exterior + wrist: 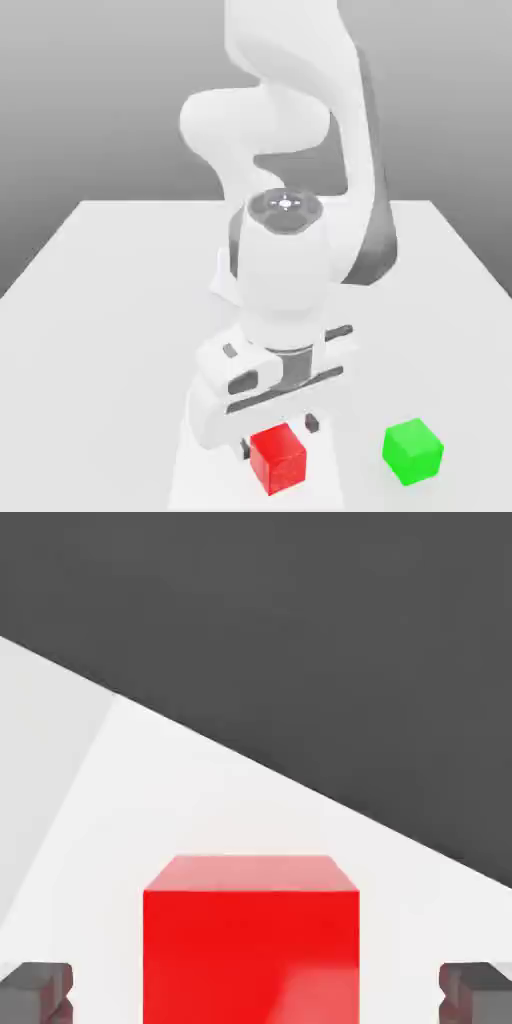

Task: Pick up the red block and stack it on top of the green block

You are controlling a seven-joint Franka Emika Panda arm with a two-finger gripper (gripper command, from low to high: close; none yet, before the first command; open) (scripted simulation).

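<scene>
While the robot's gripper [279, 437] points down with its jaws wide apart, the red block [278, 459] sits between the two fingertips [38, 992], with a gap on each side of it. Near the front of the white table [100, 350], the green block [413, 451] rests by itself, well apart from the red one, toward the exterior view's right, with nothing on top.
</scene>
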